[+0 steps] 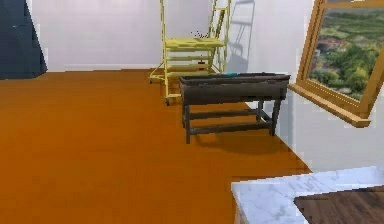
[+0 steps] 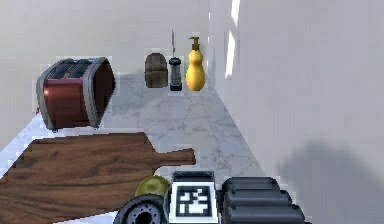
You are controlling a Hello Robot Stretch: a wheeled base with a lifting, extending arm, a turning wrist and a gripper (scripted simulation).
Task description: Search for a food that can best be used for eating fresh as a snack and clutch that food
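Matt wooden board on smooth marble counter.

The floor is a plain orange-brown and the walls are white. By the far wall stands a yellow ladder-like rack, and near it, on the window's side, a dark wooden trough table. On the forward view's right, a wood-framed window looks out on green land (hills and trees, it seems). A white marble counter runs along a pale wall in the arm side view.
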